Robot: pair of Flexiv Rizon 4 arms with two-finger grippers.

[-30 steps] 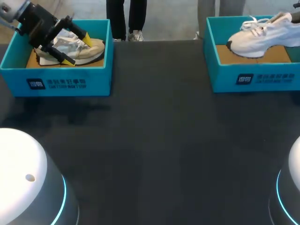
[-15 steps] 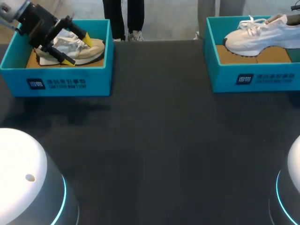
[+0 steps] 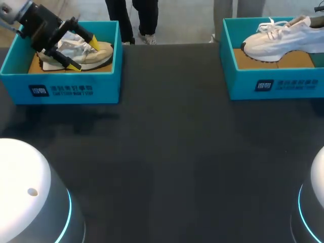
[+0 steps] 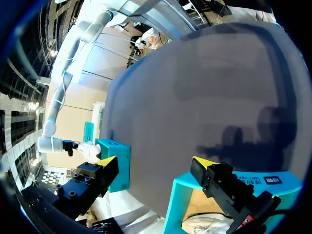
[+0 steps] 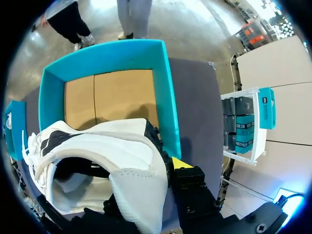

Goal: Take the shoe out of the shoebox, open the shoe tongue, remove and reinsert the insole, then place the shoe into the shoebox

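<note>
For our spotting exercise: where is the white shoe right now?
In the head view the white shoe is at the far right, held by its heel in the right gripper over the right-hand blue box, toe pointing toward the table's middle.

The left shoebox [image 3: 109,83] carries a square black logo [image 3: 39,90] and two lines of dark print [image 3: 72,90] on its front wall. The right shoebox [image 3: 240,86] bears the same. None of it is legible.
</note>
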